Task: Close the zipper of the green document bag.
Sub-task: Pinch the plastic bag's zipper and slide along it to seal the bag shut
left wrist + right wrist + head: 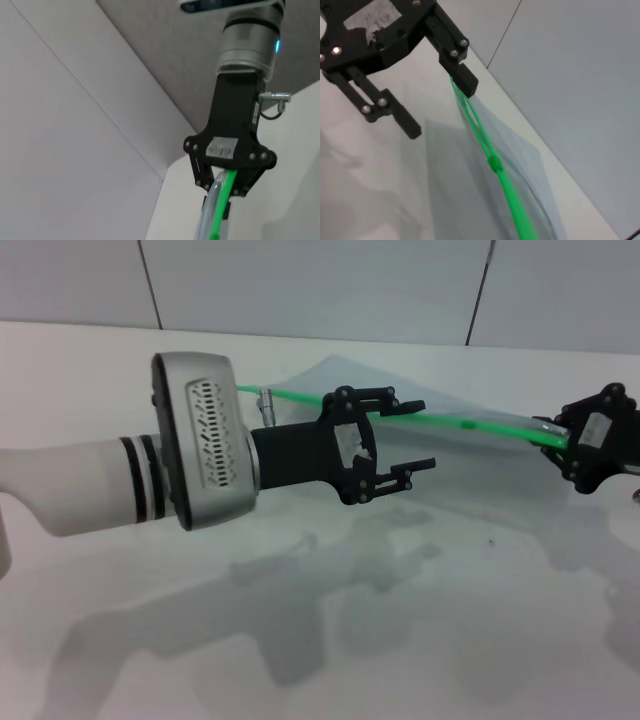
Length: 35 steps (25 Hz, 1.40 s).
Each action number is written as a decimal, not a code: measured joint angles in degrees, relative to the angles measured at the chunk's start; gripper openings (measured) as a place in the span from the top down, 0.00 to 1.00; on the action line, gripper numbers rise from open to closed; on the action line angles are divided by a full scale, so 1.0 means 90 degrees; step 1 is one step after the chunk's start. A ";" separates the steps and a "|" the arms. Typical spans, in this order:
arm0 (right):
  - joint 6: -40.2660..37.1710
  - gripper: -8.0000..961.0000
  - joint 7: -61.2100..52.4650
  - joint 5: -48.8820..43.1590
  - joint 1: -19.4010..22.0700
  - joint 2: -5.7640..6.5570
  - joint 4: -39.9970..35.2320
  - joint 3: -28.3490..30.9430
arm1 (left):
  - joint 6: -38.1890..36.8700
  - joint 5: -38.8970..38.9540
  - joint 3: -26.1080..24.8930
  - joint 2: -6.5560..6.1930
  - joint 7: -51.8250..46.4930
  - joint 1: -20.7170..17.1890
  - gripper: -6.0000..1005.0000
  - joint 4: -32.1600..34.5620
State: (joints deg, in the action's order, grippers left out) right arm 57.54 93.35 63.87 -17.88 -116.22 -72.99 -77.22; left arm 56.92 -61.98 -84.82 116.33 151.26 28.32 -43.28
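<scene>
While the bag (420,455) hangs lifted off the white table (300,640) in the head view, its zipper (440,421) runs as a taut green line from behind the left arm across to the right gripper (565,445) at the frame's right edge. That gripper pinches the zipper's end with its jaws closed on it. The left gripper (418,435) sits mid-frame with its jaws wide apart, one finger above the zipper and one below, holding nothing. A small darker slider (466,424) sits on the zipper between the two grippers.

In the left wrist view, the right gripper (227,187) is seen head-on, its jaws clamped around the green zipper (220,212) and the clear bag edge (205,220).

In the right wrist view, the left gripper (442,107) spreads open, one finger (462,80) just beside the zipper (515,205) where the two strips part. The slider (493,163) sits farther down; beyond it the zipper is one closed line. The bag (520,160) hangs beside it.
</scene>
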 joint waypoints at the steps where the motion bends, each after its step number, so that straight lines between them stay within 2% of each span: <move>1: 0.0002 0.93 0.0000 0.0001 0.0024 -0.0002 -0.0060 -0.0008 | 0.0108 0.0003 -0.0071 0.0002 0.0071 0.0015 0.49 0.0068; 9: 0.0072 0.93 -0.0064 -0.0002 0.0173 -0.0007 -0.0397 -0.0066 | 0.0268 0.0009 -0.0177 0.0007 0.0413 0.0174 0.50 0.0253; 23: 0.0067 0.93 -0.0070 -0.0043 0.0171 -0.0016 -0.0425 -0.0069 | 0.0232 0.0012 -0.0107 0.0015 0.0770 0.0481 0.51 0.0342; 30: 0.0055 0.93 -0.0070 -0.0051 0.0170 -0.0017 -0.0425 -0.0072 | 0.0271 0.0013 -0.0107 0.0024 0.1015 0.0498 0.52 0.0380; 35: 0.0051 0.93 -0.0065 -0.0054 0.0164 -0.0016 -0.0425 -0.0072 | 0.0292 0.0335 -0.0101 0.0025 0.1187 0.0497 0.51 0.0615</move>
State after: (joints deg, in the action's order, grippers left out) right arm 58.00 92.76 63.38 -16.40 -116.37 -76.82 -77.87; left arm 59.55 -58.96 -85.72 116.55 161.95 32.79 -37.75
